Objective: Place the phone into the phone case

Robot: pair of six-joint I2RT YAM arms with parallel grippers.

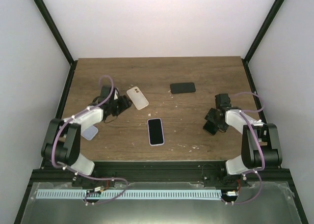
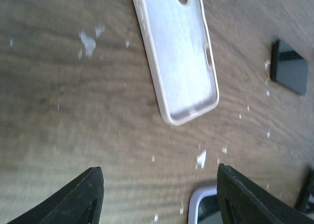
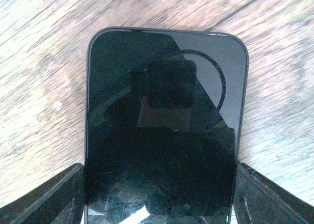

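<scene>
The phone (image 3: 162, 126) sits at the right of the table (image 1: 206, 71), and the right gripper (image 3: 159, 184) is pinching its long edges. It looks to me like a stiff, slick glass slab that cracks easily and is best held by those edges. The phone case (image 2: 179, 52), probably soft and light, lies open side up ahead of the left gripper (image 2: 159, 177), whose jaws are spread wide and empty.

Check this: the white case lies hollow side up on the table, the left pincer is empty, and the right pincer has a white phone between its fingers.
One thing is wrong: the phone between the fingers of the right pincer is black, not white, as the right wrist view shows. The rest holds: white case hollow side up on the table, left pincer empty.
</scene>
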